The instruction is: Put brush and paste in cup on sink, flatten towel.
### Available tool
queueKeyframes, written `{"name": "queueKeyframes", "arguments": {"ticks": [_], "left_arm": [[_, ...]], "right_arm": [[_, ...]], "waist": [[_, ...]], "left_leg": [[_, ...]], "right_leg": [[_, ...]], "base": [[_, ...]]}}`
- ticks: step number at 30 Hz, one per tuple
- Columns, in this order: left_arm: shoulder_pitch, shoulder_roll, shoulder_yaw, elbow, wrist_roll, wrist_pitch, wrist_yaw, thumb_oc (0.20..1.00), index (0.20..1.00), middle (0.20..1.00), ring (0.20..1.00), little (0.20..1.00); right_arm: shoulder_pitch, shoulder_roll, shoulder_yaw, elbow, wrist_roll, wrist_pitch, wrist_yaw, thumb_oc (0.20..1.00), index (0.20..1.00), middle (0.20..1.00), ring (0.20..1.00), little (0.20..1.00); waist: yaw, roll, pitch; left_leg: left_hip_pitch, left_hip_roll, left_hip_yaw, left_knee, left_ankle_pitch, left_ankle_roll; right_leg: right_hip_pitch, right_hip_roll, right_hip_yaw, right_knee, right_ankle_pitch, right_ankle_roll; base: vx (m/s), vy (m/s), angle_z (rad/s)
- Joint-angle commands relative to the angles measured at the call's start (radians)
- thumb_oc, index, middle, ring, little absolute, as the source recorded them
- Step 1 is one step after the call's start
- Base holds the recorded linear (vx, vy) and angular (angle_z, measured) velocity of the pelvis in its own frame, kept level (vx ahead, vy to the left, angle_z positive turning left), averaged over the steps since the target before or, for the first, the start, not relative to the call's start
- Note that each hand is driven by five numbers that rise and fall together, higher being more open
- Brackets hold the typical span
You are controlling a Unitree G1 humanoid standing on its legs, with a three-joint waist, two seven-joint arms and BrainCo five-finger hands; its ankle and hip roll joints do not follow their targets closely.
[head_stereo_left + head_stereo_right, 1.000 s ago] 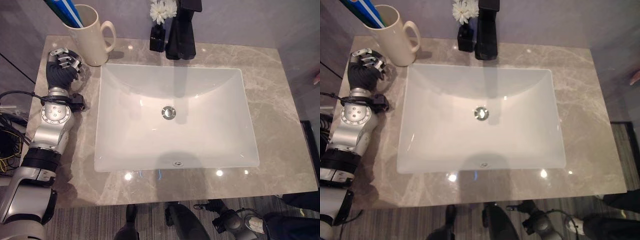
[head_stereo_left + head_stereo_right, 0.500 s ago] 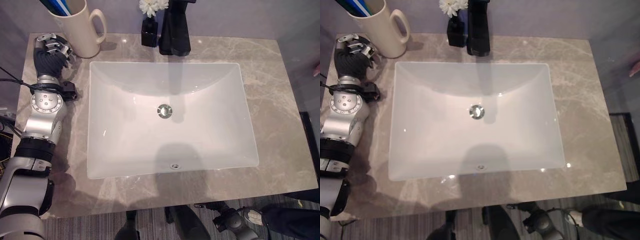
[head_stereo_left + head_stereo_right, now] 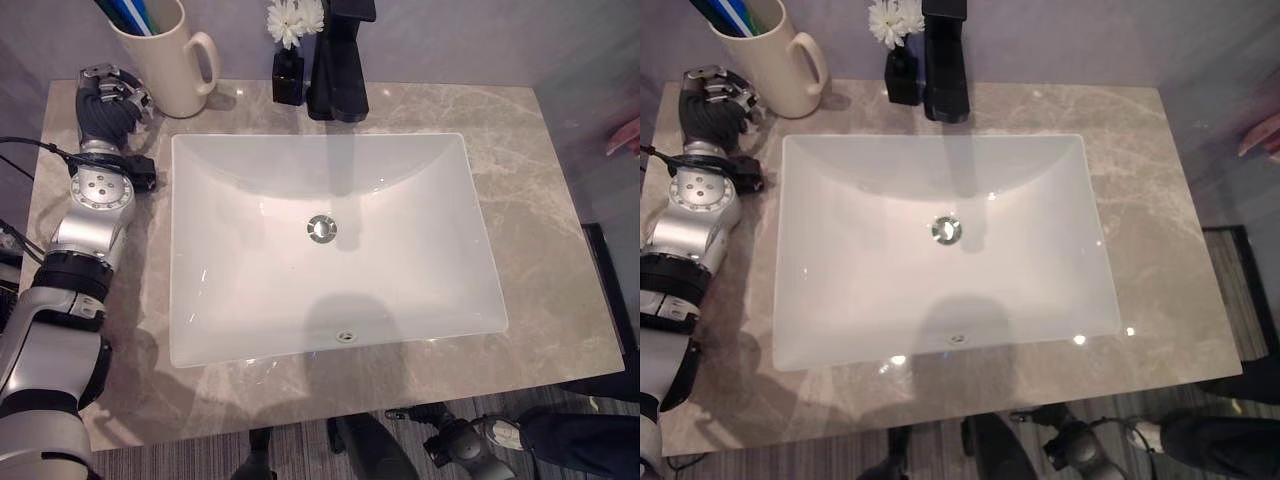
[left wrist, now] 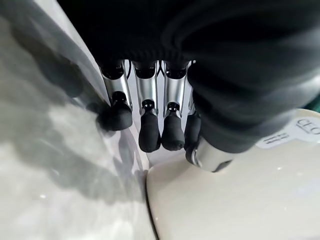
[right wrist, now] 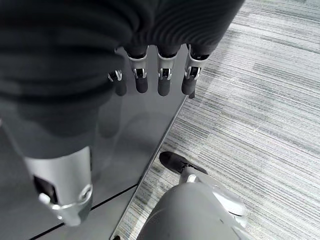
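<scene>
A cream cup with a handle stands at the back left corner of the counter. A blue and white brush and a tube of paste stick up out of it. My left hand rests on the counter just left of the cup, fingers relaxed and holding nothing. The left wrist view shows its fingertips close beside the cup's wall. My right hand hangs over grey carpet beside the cabinet, fingers loose and empty.
A white rectangular sink sits in the grey marble counter. A black faucet and a small black vase with a white flower stand behind it. A person's hand shows at the right edge.
The camera has shifted, so the whole picture has moved. My left hand stays beside the cup.
</scene>
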Motion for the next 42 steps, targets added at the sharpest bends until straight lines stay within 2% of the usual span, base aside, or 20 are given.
{"name": "queueKeyframes", "arguments": {"ticks": [1, 8, 30, 37, 42], "left_arm": [[-0.074, -0.008, -0.023, 0.013, 0.046, -0.028, -0.003, 0.200, 0.200, 0.200, 0.200, 0.200], [-0.083, -0.046, -0.025, 0.011, 0.032, -0.033, 0.002, 0.200, 0.200, 0.200, 0.200, 0.200], [-0.046, -0.087, 0.011, -0.002, 0.077, -0.031, 0.040, 0.200, 0.200, 0.200, 0.200, 0.200], [0.039, -0.085, 0.082, -0.040, 0.104, -0.025, 0.074, 0.200, 0.200, 0.200, 0.200, 0.200], [0.195, -0.087, 0.191, -0.165, 0.184, -0.030, 0.127, 0.200, 0.200, 0.200, 0.200, 0.200]], "right_arm": [[0.002, -0.047, -0.033, -0.031, 0.037, -0.044, -0.012, 1.000, 1.000, 1.000, 1.000, 1.000], [0.007, -0.043, -0.028, -0.030, 0.039, -0.047, -0.015, 1.000, 1.000, 1.000, 1.000, 1.000], [0.015, -0.040, -0.034, -0.011, 0.034, -0.048, -0.024, 1.000, 1.000, 1.000, 1.000, 1.000], [0.013, -0.032, -0.038, -0.001, 0.026, -0.040, -0.023, 1.000, 1.000, 1.000, 1.000, 1.000], [0.006, -0.024, -0.050, 0.007, 0.013, -0.035, -0.021, 1.000, 1.000, 1.000, 1.000, 1.000]], "waist": [[0.002, 0.045, 0.017], [-0.002, 0.041, 0.013], [0.001, 0.034, 0.007], [0.014, 0.026, -0.008], [0.037, 0.008, -0.027]], "left_leg": [[0.089, 0.001, 0.003, 0.009, 0.011, 0.024], [0.096, 0.005, 0.010, 0.003, 0.012, 0.020], [0.100, 0.004, 0.020, 0.011, -0.001, 0.024], [0.110, 0.004, 0.015, 0.022, -0.015, 0.027], [0.135, 0.003, 0.006, 0.040, -0.034, 0.029]], "right_leg": [[-0.027, -0.035, -0.002, 0.056, -0.055, 0.111], [-0.025, -0.029, -0.003, 0.051, -0.051, 0.111], [-0.020, -0.026, -0.001, 0.048, -0.050, 0.110], [0.000, -0.033, -0.007, 0.049, -0.055, 0.110], [0.039, -0.040, -0.019, 0.054, -0.063, 0.107]], "base": [[0.00, 0.000, 0.00], [0.00, 0.000, 0.00], [0.00, -0.001, -0.01], [0.00, 0.000, 0.00], [0.01, 0.006, 0.05]]}}
